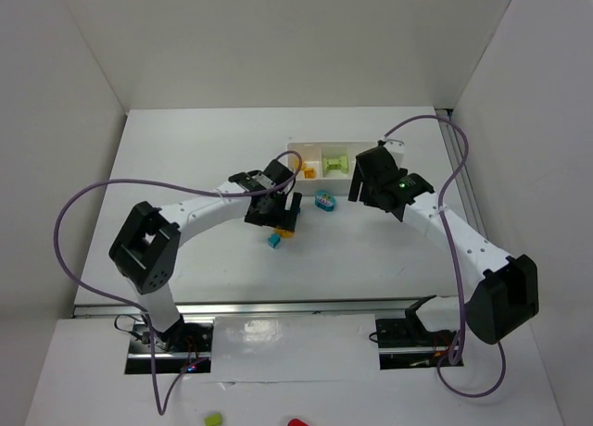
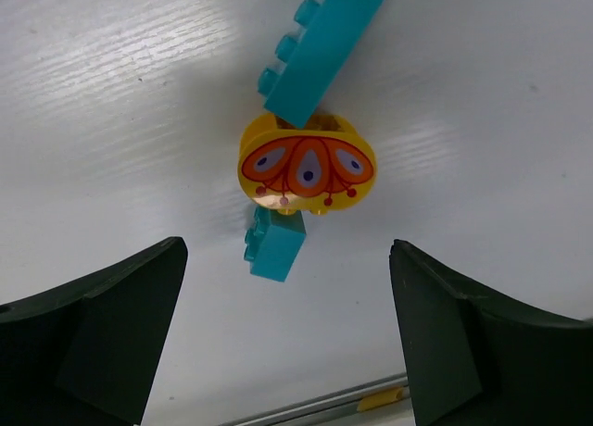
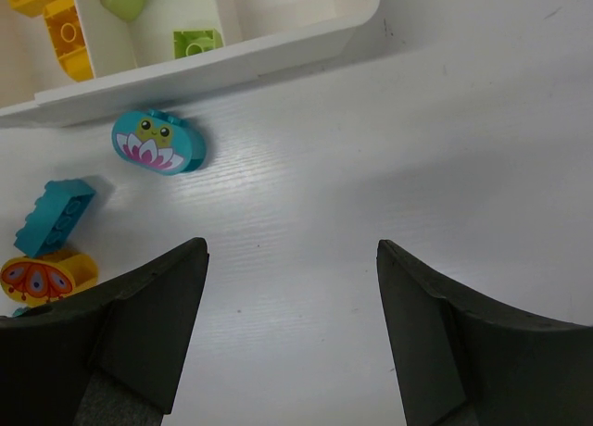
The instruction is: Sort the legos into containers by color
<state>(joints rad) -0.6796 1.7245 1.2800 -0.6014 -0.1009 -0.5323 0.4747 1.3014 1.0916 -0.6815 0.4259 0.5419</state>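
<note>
The left claw [image 2: 285, 250] is released, its two dark fingers [image 2: 111, 324] spread wide and touching nothing. It hangs over a small cluster of legos on the white table [image 2: 482, 120]. Between the fingers and just beyond their tips lies a small cyan brick [image 2: 275, 245], which touches the near edge of a rounded yellow brick [image 2: 308, 167] printed with an orange butterfly. A long cyan brick [image 2: 324, 42] meets the yellow brick's far edge and runs away from it at a slant.

The right claw [image 3: 292, 250] is also released, jaws apart, gripping nothing, with bare table between them. A rounded cyan brick [image 3: 157, 142] with a flower and a face lies loose just beside the near wall of the tray [image 3: 213, 65].

In the tray, the left compartment holds orange bricks [image 3: 67, 37]. The middle one holds green bricks [image 3: 196, 43].
</note>
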